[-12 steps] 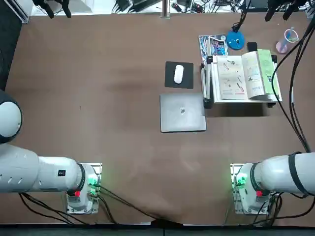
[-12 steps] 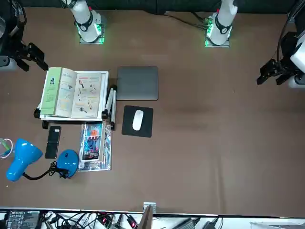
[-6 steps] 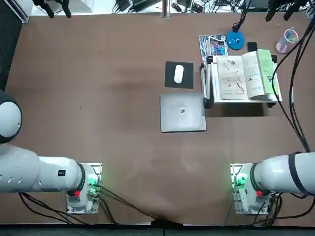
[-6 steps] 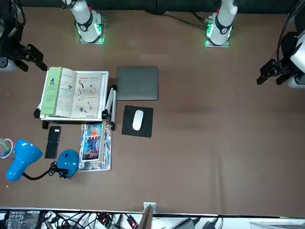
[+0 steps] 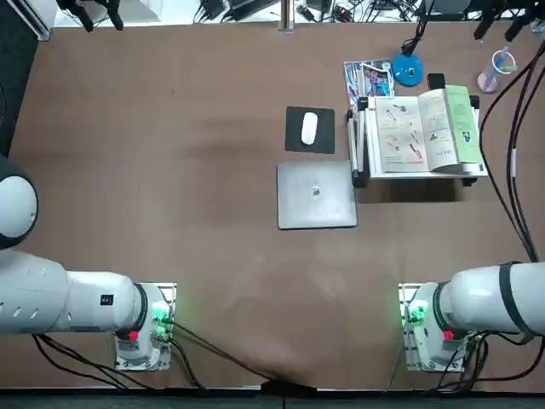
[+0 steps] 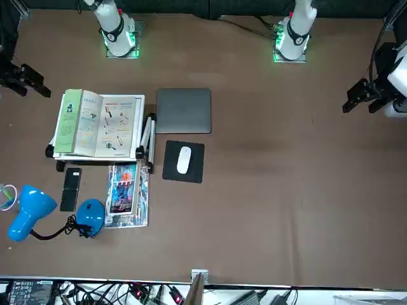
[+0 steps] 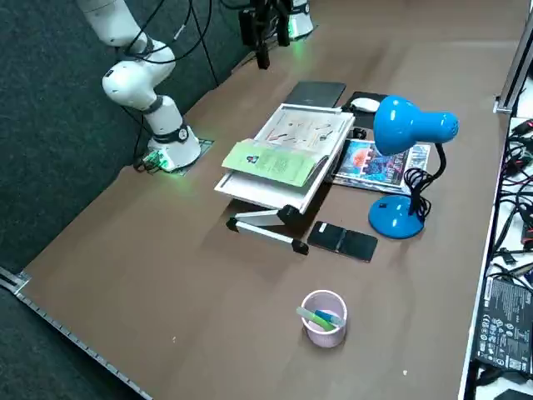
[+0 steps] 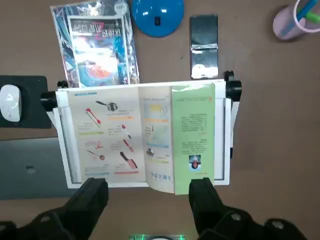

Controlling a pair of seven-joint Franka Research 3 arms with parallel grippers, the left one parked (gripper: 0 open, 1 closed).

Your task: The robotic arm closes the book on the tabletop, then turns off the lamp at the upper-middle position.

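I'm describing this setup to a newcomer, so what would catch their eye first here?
Probably the bright-blue desk lamp, at the table's far edge. Next, the open paperbound book with a green cover flap, lying on a white stand; the black right gripper is open on its near side.

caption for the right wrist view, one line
Right gripper, fingers open, hovers by the open book on its white stand; blue lamp base and phone beyond.
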